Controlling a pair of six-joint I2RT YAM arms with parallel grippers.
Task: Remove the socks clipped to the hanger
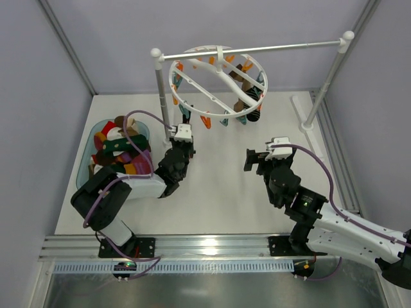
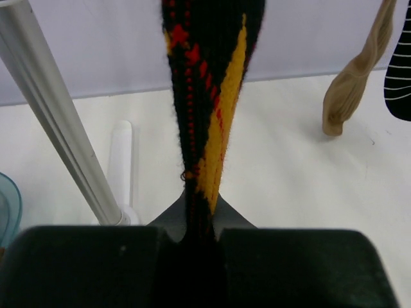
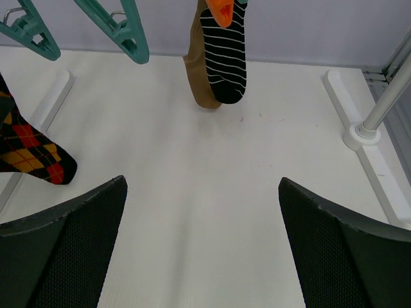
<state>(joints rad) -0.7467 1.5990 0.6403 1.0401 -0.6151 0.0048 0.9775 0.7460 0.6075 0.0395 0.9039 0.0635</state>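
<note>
The white ring hanger hangs from the rack's metal bar, rimmed with orange and teal clips. A tan sock and a black-white striped sock hang from its right side. My left gripper is below the ring's left edge, shut on a black sock with red and yellow diamonds; the sock runs up out of the left wrist view, so its clip is hidden. The same sock's toe shows at the left of the right wrist view. My right gripper is open and empty, high over the table.
A teal bin at the left holds several loose socks. The rack's white posts stand at the back left and back right, each on a white foot. Empty teal clips hang ahead of my right gripper.
</note>
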